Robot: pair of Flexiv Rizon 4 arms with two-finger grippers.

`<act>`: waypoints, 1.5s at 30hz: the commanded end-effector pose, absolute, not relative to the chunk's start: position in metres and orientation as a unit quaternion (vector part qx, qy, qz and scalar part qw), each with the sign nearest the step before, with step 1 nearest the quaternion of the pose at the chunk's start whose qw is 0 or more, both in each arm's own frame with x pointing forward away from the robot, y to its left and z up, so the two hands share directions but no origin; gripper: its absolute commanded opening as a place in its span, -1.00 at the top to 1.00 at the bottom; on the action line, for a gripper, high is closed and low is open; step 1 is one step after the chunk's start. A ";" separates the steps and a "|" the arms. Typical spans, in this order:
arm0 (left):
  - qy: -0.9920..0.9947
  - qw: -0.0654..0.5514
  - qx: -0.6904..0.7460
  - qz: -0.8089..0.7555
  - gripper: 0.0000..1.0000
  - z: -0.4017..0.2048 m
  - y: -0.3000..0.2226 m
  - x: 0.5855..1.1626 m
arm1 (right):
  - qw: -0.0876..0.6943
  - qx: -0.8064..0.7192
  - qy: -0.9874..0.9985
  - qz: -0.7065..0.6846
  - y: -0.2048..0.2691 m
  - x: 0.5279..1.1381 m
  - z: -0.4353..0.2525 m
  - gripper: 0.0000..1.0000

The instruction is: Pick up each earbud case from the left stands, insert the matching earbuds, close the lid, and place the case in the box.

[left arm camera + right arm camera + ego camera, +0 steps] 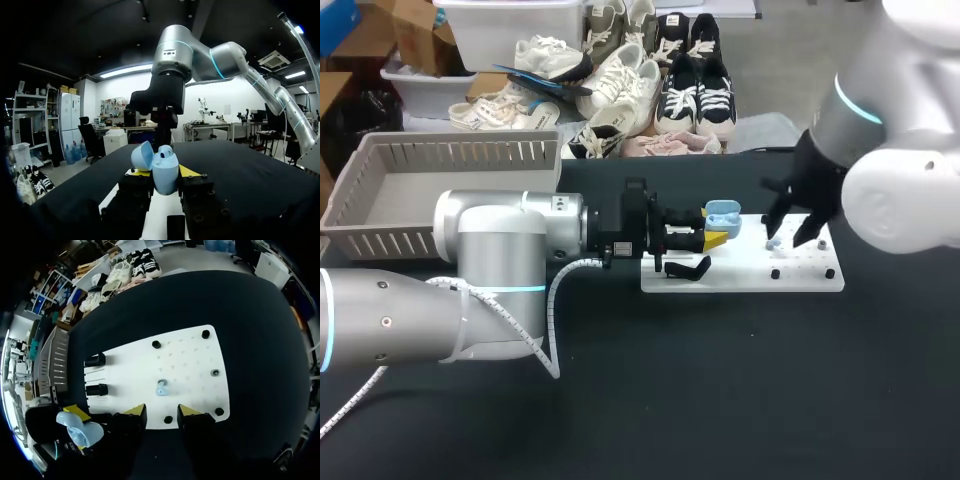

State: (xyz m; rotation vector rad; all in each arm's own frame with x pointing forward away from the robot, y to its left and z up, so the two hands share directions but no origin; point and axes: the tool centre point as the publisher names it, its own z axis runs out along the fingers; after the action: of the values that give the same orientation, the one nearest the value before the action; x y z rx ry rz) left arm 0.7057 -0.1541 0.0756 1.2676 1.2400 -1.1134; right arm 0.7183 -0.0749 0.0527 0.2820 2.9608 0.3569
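Observation:
A light-blue earbud case (722,213) with its lid up sits upright between the yellow tips of my left gripper (716,237), which is shut on it over the left part of the white board (740,277). In the left wrist view the case (165,172) stands between both fingers, its lid (142,155) tipped back. One light-blue earbud (161,388) lies on the board (190,360), just ahead of my right gripper (161,411). That gripper hangs above it, open, with nothing between its fingers. In the head view the right gripper (792,235) hovers over the earbud (775,243).
Two black stands (96,389) sit at the board's left end, and small black pegs (156,344) dot its surface. A grey slatted basket (380,243) stands at the table's far left. Black tabletop surrounds the board.

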 end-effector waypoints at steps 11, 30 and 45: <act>0.512 0.501 0.524 -0.460 1.00 0.075 -0.154 0.706 | 0.064 0.110 0.984 0.126 -0.071 0.730 0.045 0.25; 0.512 0.501 0.524 -0.460 1.00 0.075 -0.154 0.706 | 0.044 0.149 0.978 0.140 -0.071 0.727 0.034 0.24; 0.512 0.501 0.524 -0.460 1.00 0.075 -0.154 0.706 | 0.043 0.158 0.975 0.151 -0.065 0.731 0.032 0.25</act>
State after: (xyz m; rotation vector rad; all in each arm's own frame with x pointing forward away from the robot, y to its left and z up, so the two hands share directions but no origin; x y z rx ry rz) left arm 0.7057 -0.1541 0.0756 1.2676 1.2400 -1.1134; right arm 0.7304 -0.0652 0.0325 0.4818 2.9845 0.4568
